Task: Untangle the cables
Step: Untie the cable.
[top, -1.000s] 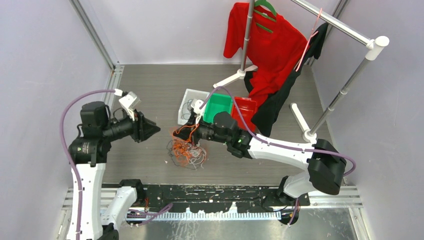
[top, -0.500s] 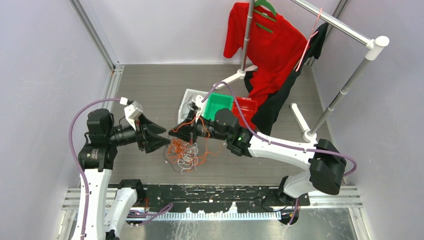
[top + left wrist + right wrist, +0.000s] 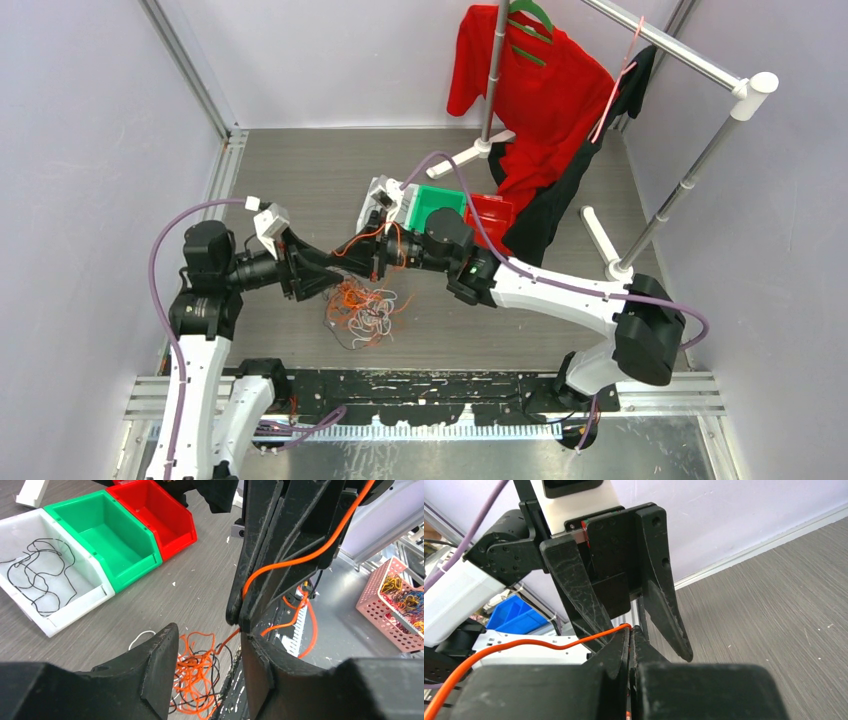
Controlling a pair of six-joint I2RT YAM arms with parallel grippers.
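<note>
From where I stand, the right arm [image 3: 540,290] reaches across the bench [image 3: 300,170] with its jaws pressed together on a single orange strand [image 3: 300,560], lifted clear above the tangle. That looks deliberate. With one wire held up but slack, the rest of the cables [image 3: 362,312] hang and lie loose beneath it, a curly heap of orange, black and white on the bench between the two arms. The left arm [image 3: 200,300] comes in from the other side, its jaws spread. They stand either side of the right jaws' tips, where the strand runs down toward the heap, but are not closed on anything. My guess is that it is lining up to take the same wire lower down, so the pair can draw it out of the knot. Behind them three bins sit touching in a row. The white bin [image 3: 70,612] has a loose black cable [image 3: 37,577] coiled on its floor, while the green bin [image 3: 100,535] and the red bin [image 3: 150,510] show only bare plastic. Off past the bench edge, a pink basket [image 3: 372,605] holds a jumble of coloured wires.
</note>
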